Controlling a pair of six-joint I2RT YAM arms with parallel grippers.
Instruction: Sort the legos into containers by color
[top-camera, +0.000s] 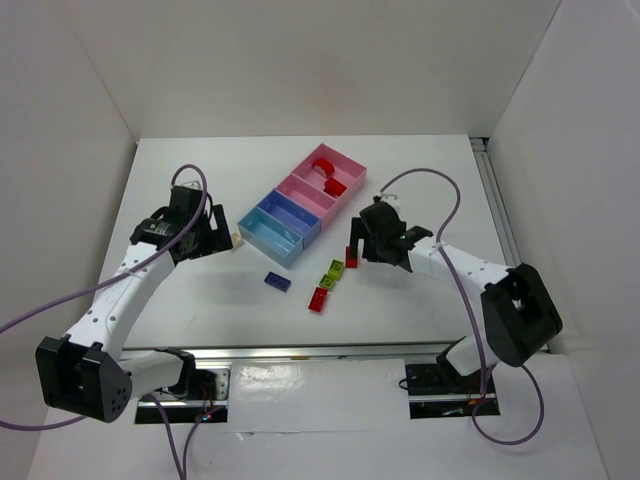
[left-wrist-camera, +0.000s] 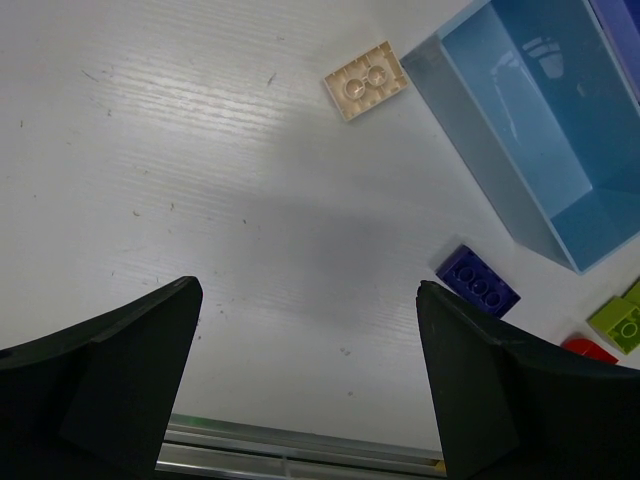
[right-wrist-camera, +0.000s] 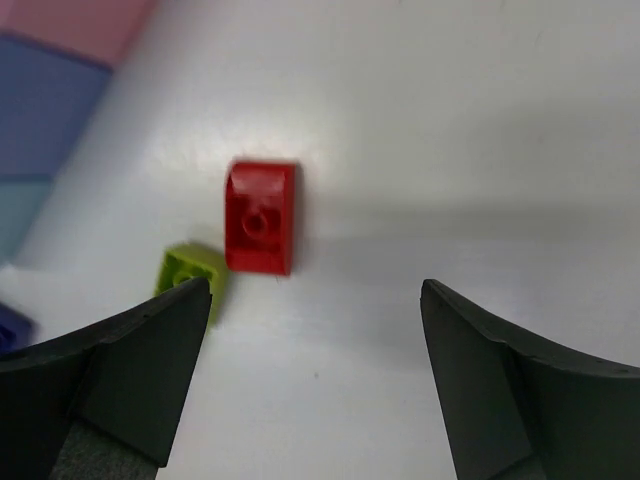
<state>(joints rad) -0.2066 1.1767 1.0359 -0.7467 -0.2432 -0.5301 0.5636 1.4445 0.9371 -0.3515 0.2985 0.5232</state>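
- At the near side of the table (top-camera: 200, 310), one red lego (top-camera: 318, 299) lies flat, its long axis slanting toward the far right.
- Just left of it is the dark purple-blue lego (top-camera: 278, 281). Its long axis runs from far-left to near-right in the top view.
- Just beyond the red one, two lime-green legos (top-camera: 332, 272) sit close together, lined up along the same slant.
- A second red lego (right-wrist-camera: 261, 217) lies just beyond the lime pair, ahead of the right gripper (right-wrist-camera: 312, 290). Its long axis points straight away from the fingers, which stand wide apart and hold nothing.
- On the left, the left gripper (left-wrist-camera: 310, 288) hangs over bare table, its fingers also spread and empty.
- The tan lego (left-wrist-camera: 366, 80) lies ahead of it, studs down, just beside the left corner of the nearest light blue tray (left-wrist-camera: 470, 150).
- The containers (top-camera: 300, 205) form one joined row running diagonally from near-left to far-right, two blue and then two pink.
- The farthest pink tray (top-camera: 350, 160) holds red pieces (top-camera: 323, 165).
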